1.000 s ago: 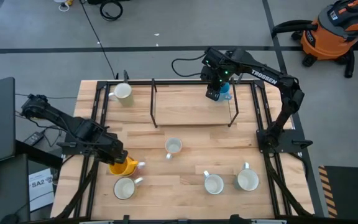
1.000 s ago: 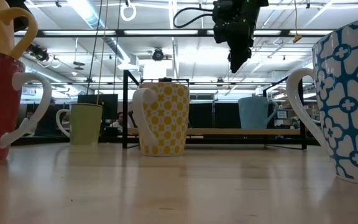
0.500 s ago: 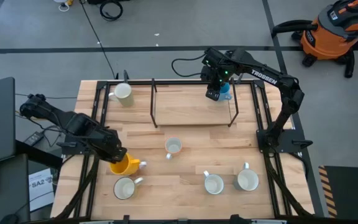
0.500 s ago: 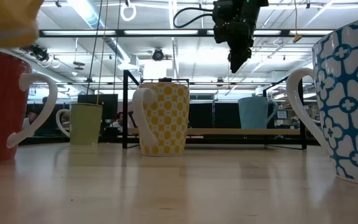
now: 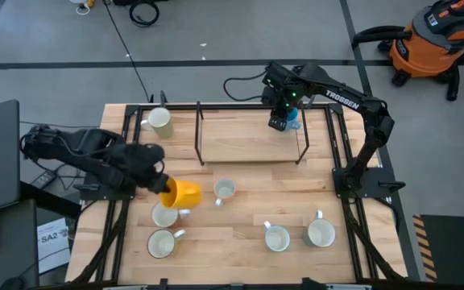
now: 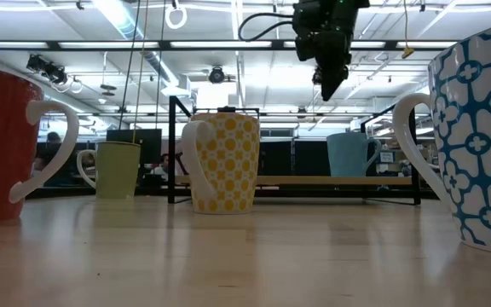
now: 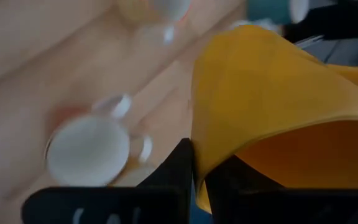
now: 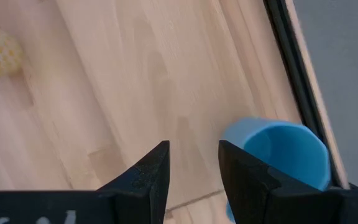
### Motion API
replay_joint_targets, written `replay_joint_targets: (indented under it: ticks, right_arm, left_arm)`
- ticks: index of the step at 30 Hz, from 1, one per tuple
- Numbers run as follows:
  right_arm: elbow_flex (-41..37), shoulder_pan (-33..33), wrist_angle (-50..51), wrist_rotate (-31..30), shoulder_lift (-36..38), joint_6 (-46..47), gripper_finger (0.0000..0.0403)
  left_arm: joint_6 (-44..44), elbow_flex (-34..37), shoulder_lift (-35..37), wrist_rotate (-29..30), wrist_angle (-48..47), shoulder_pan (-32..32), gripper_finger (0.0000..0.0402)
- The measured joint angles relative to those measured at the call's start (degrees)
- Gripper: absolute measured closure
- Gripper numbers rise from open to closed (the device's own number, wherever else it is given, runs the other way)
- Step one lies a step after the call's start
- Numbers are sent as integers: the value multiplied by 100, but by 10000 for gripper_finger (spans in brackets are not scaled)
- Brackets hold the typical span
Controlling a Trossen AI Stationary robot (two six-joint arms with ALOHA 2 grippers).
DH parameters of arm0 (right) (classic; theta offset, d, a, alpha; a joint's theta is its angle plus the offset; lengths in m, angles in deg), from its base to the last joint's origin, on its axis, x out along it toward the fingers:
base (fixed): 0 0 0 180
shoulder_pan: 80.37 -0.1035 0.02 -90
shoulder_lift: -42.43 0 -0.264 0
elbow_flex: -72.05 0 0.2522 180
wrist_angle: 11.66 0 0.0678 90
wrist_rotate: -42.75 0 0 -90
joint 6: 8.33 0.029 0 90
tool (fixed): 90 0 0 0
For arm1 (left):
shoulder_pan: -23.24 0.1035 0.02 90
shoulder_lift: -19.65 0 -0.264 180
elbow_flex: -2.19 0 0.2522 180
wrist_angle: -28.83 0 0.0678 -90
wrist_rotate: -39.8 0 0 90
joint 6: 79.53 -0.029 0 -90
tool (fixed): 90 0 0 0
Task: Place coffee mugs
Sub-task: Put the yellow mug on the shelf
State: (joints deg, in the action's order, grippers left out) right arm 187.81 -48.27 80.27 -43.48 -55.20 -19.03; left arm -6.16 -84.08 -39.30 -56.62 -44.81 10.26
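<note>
Nearest the front edge of the desk [image 5: 240,254] in the high view: three white-inside mugs in a loose row, one at front left [image 5: 161,243], one front centre-right [image 5: 277,238], one just right of it [image 5: 321,234]. In the low view the front-right one is the blue-and-white patterned mug [image 6: 476,136] and a red mug [image 6: 7,145] sits at the left edge. Next row back: another white-inside mug [image 5: 165,215] lies just below the left gripper [image 5: 166,193], whose fingers are clamped on the rim of the orange-yellow mug [image 5: 185,192]. That mug is lifted off the desk and tipped on its side, mouth toward the gripper; the left wrist view confirms a finger [image 7: 178,171] pressed against the yellow wall [image 7: 260,99], with a white mug [image 7: 89,149] on the wood below. Just right of the yellow one stands a small mug [image 5: 225,190], which reads as the yellow-dotted mug [image 6: 222,162] in the low view. Behind that, a black wire rack frame [image 5: 248,133] spans the back half of the desk. Far back left: a cream mug [image 5: 159,119] near the corner. Far back right: the right gripper [image 5: 278,121] hangs above the desk, fingers parted to a moderate gap and holding nothing, just beside the bright blue mug [image 5: 292,118]; right wrist view shows the blue mug [image 8: 278,155] upright on the wood next to one finger [image 8: 244,168], not between them. Beyond the desk: grey floor and an orange shop vacuum [image 5: 433,40].
</note>
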Motion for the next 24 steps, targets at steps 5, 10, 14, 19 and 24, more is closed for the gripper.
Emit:
replay_joint_targets:
  ticks: [5, 10, 14, 19, 24]
  right_arm:
    - [0, 0, 38, -164, 212, -1, 260]
    - [0, 0, 38, -167, 611, -1, 260]
    - [0, 22, 46, -169, 945, 0, 260]
    - [0, 36, 79, -175, 1335, 0, 260]
    - [2, 72, 75, -175, 1611, 0, 260]
  left_arm:
    - [-923, -2, -133, -498, 441, 748, 369]
    - [-1823, -2, -581, -1425, 976, 1444, 369]
    - [-2447, 0, -1078, -2199, 1344, 1929, 368]
    - [-3152, -3, -1675, -2895, 1777, 2412, 368]
    - [-4129, -563, -2305, -2942, 1812, 2790, 368]
